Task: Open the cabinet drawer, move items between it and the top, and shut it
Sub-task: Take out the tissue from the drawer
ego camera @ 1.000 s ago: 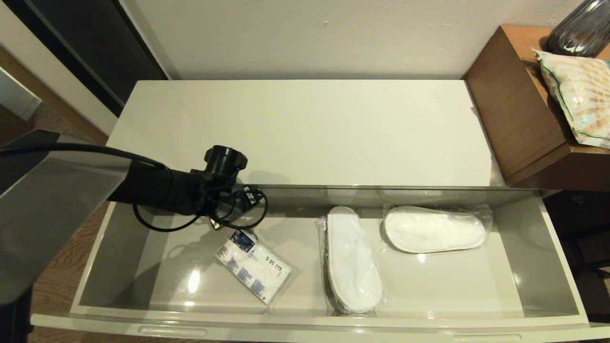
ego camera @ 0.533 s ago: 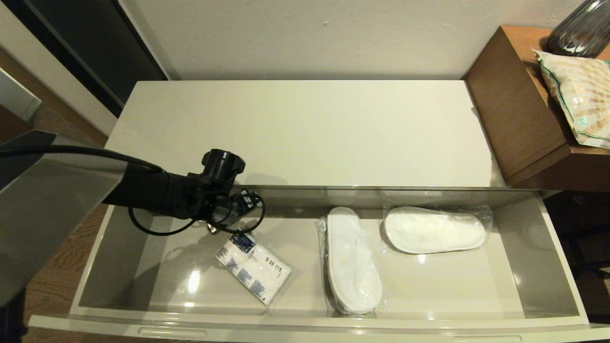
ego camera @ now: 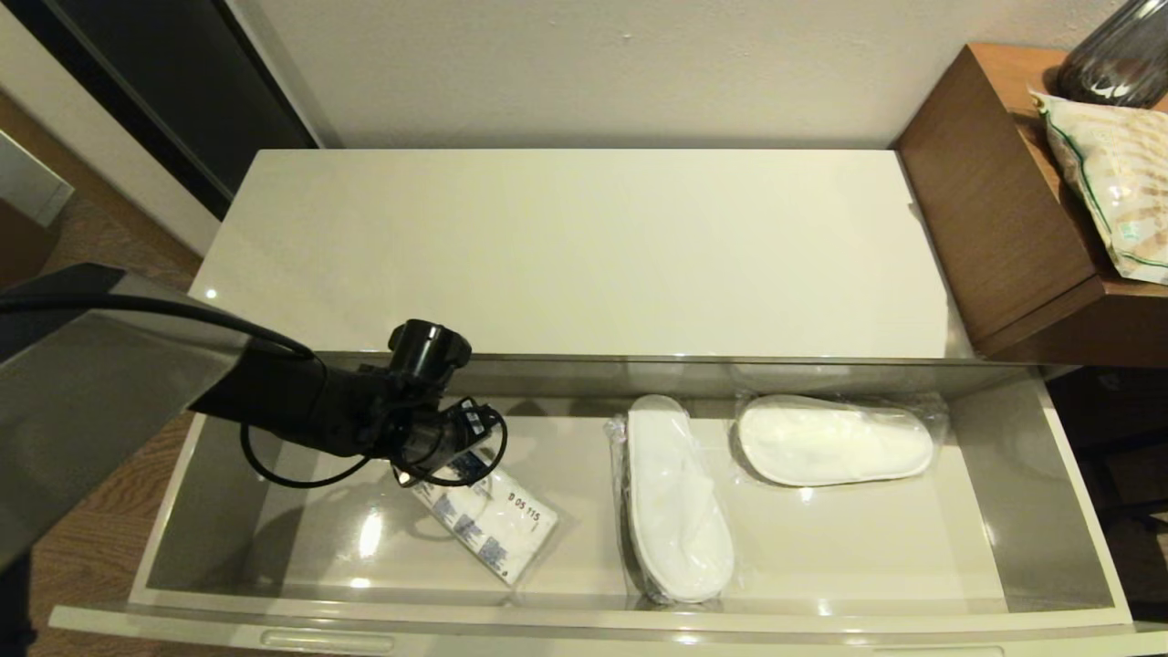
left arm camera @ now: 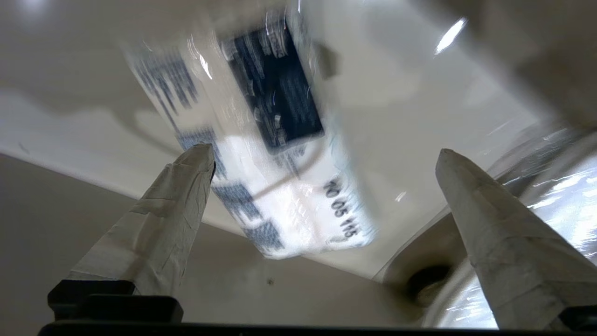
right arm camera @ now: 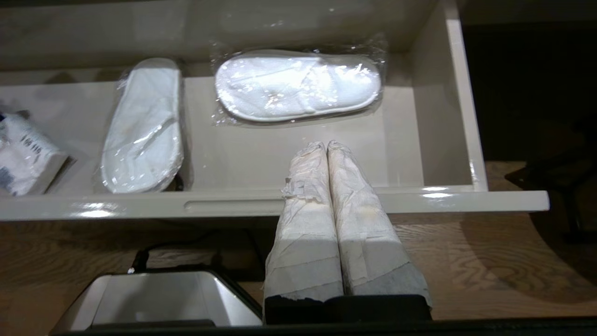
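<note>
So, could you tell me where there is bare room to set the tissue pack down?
The whole top is bare. In the cabinet drawer, free floor lies near its front right, beyond the slippers. The left-centre is crowded by the open left pincer over the tissue pack.

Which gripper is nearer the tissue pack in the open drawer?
Left. The left gripper hangs open just above the tissue pack; the right gripper is shut, out by the drawer front, near the slippers.

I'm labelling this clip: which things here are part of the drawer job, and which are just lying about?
Job:
cabinet drawer, pulled open
tissue pack, under the open left gripper
two wrapped slippers
cabinet top

Lying about:
patterned bag
brown table
dark vase
</note>
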You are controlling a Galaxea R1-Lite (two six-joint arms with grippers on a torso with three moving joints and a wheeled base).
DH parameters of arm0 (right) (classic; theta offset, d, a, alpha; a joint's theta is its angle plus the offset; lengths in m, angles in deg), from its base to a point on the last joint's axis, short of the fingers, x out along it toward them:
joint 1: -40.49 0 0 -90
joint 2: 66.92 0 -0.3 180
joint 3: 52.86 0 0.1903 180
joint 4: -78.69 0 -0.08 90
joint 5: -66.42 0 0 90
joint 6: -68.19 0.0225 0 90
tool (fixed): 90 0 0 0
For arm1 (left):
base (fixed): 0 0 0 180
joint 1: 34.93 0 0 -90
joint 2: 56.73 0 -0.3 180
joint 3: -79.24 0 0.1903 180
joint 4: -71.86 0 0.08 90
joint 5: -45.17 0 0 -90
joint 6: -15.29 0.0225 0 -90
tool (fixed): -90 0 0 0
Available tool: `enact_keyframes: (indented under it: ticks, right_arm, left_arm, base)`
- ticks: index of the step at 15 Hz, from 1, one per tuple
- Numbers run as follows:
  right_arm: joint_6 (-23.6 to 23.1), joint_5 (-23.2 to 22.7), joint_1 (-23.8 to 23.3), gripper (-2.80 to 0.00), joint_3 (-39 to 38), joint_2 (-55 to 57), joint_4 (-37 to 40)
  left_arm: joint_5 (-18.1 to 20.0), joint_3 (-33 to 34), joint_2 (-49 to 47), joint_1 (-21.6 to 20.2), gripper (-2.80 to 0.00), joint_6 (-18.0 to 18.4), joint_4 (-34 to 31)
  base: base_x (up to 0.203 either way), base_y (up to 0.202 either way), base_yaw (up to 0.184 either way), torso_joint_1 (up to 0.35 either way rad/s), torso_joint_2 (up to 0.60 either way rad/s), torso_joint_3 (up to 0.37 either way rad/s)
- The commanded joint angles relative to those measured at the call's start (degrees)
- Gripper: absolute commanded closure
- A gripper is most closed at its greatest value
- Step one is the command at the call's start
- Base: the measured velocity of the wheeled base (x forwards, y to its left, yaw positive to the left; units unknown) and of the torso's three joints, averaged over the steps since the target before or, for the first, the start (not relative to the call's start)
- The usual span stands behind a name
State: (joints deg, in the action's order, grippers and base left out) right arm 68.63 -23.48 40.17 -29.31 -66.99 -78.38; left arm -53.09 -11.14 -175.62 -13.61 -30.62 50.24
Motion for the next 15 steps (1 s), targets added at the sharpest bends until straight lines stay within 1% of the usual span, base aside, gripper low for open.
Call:
enact_keyframes:
  ticks: [1, 2, 4, 9, 12, 14, 15]
  right_arm:
    - [0.0, 0.0, 0.0, 0.0, 0.0, 0.0, 0.0]
    - [0.0, 0.0, 0.0, 0.0, 0.0, 0.0, 0.0]
    - [0.0, 0.0, 0.0, 0.0, 0.0, 0.0, 0.0]
    - [0.0, 0.0, 0.0, 0.0, 0.0, 0.1, 0.0]
    - [0.0, 0.0, 0.0, 0.0, 0.0, 0.0, 0.0]
    - [0.0, 0.0, 0.0, 0.0, 0.0, 0.0, 0.0]
    - [0.0, 0.0, 0.0, 0.0, 0.0, 0.0, 0.0]
  left_arm:
    - [-0.2, 4.3, 5.1, 1.4, -2.8, 0.4, 3.3]
    - [-0.1, 5.1, 5.5, 2.2, -2.8, 0.6, 3.5]
    - [0.0, 5.2, 5.5, 2.3, -2.8, 0.6, 3.6]
    - [-0.2, 1.7, -3.3, 2.3, -2.8, 0.6, 3.9]
    - [-0.3, -0.4, -5.4, 2.2, -2.8, 0.7, 4.0]
    - [-0.3, -3.1, -7.1, 1.9, -2.8, 0.9, 4.0]
    - [-0.3, -3.2, -7.1, 1.9, -2.8, 0.9, 4.0]
  base:
    - [0.0, 0.0, 0.0, 0.0, 0.0, 0.0]
    - [0.0, 0.0, 0.0, 0.0, 0.0, 0.0]
    - [0.0, 0.0, 0.0, 0.0, 0.0, 0.0]
    - [0.0, 0.0, 0.0, 0.0, 0.0, 0.0]
    - [0.0, 0.0, 0.0, 0.0, 0.0, 0.0]
    - [0.0, 0.0, 0.0, 0.0, 0.0, 0.0]
    - [0.0, 0.0, 0.0, 0.0, 0.0, 0.0]
